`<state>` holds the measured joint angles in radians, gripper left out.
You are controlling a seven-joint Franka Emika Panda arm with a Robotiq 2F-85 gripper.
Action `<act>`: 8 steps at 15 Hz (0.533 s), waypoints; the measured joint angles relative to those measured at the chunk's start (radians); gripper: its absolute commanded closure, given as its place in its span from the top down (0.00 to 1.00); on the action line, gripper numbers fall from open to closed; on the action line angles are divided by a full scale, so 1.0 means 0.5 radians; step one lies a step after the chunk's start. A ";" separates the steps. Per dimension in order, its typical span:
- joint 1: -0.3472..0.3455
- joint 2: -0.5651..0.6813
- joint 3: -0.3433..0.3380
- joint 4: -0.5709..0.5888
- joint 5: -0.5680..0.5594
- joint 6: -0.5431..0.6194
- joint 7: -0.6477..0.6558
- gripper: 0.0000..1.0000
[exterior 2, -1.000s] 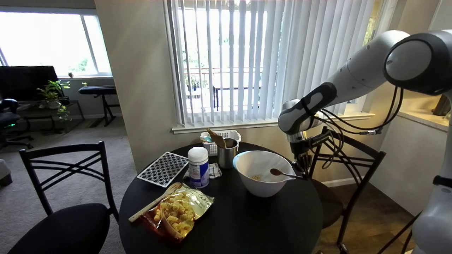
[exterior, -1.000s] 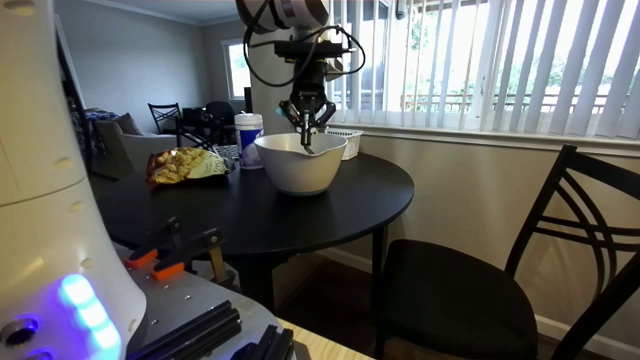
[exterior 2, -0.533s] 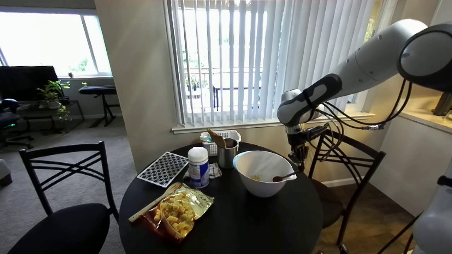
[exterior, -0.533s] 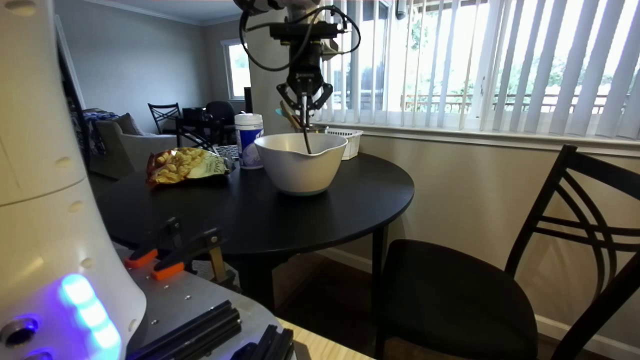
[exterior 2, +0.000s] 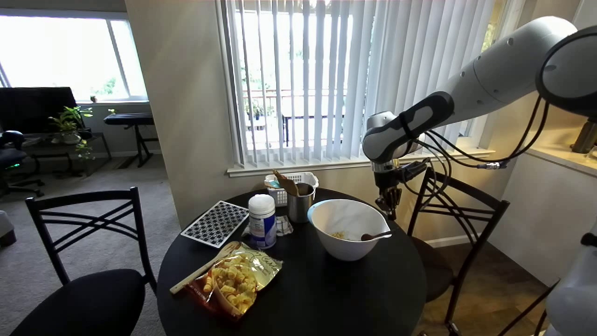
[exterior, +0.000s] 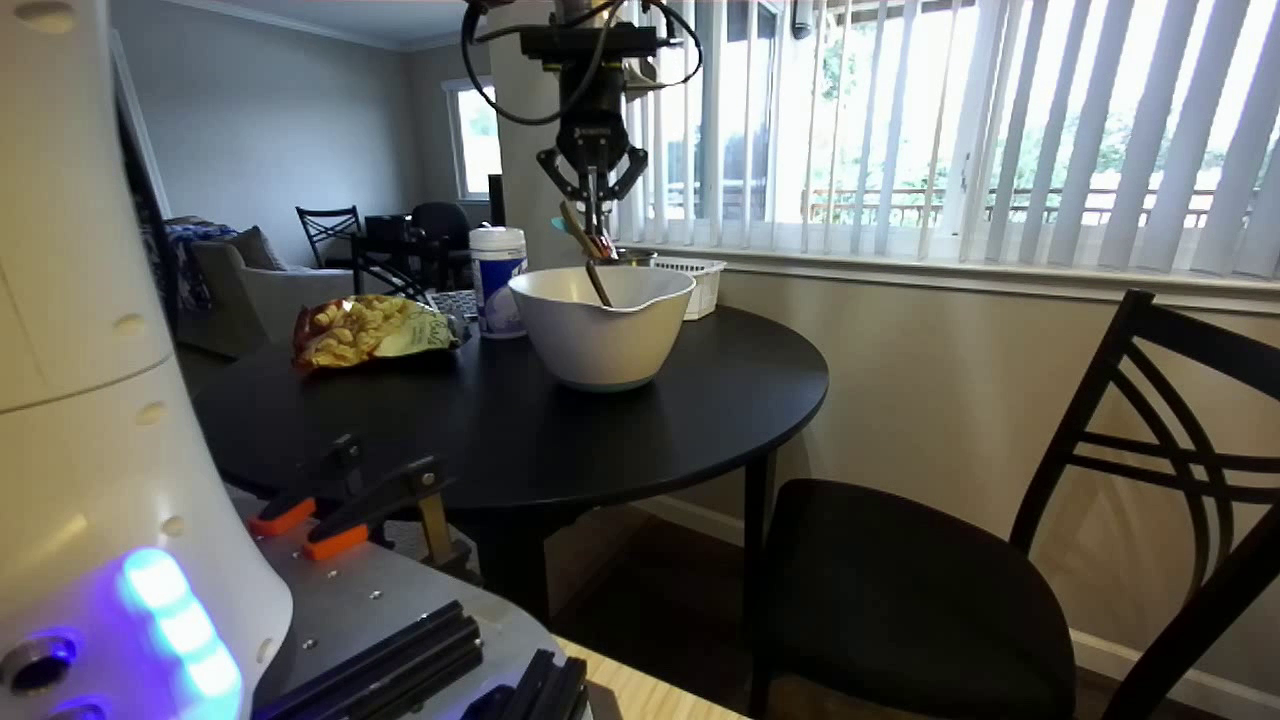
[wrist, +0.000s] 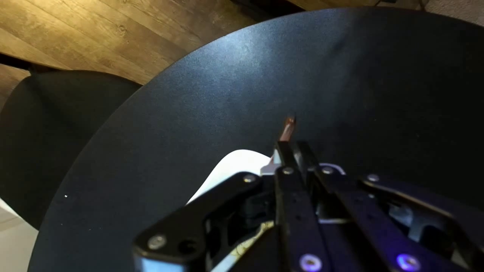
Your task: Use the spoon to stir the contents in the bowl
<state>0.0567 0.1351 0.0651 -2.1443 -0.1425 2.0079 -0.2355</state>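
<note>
The white bowl (exterior 2: 343,247) stands on the round black table, also seen in an exterior view (exterior: 600,345); the wrist view shows its spout (wrist: 240,160). Small pale pieces (exterior 2: 339,235) lie inside. The dark brown spoon (exterior 2: 380,234) rests with its head inside and its handle across the spout. It also shows in an exterior view (exterior: 599,285). My gripper (exterior 2: 392,215) is just above the handle, apart from it. In the wrist view the fingers (wrist: 294,143) are drawn together with a narrow gap, nothing between; the handle (wrist: 288,130) passes behind one finger.
Left of the bowl are a wipes tub (exterior 2: 262,228), a pasta bag (exterior 2: 238,284) and a wooden utensil (exterior 2: 205,268). A metal canister with utensils (exterior 2: 300,210) and a white basket (exterior 2: 305,179) stand behind. A black chair (exterior: 910,590) stands beside the table.
My gripper has risen from the bowl's rim. The spoon's head has sunk into the bowl, and its handle has come away from my fingers and dropped onto the spout.
</note>
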 measured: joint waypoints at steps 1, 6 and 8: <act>0.003 0.000 0.007 -0.001 0.000 0.000 0.000 0.04; 0.040 0.000 0.060 -0.006 0.000 0.000 -0.003 0.04; 0.059 0.000 0.074 -0.006 0.000 0.000 -0.003 0.30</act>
<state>0.0862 0.1352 0.1020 -2.1475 -0.1424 2.0079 -0.2368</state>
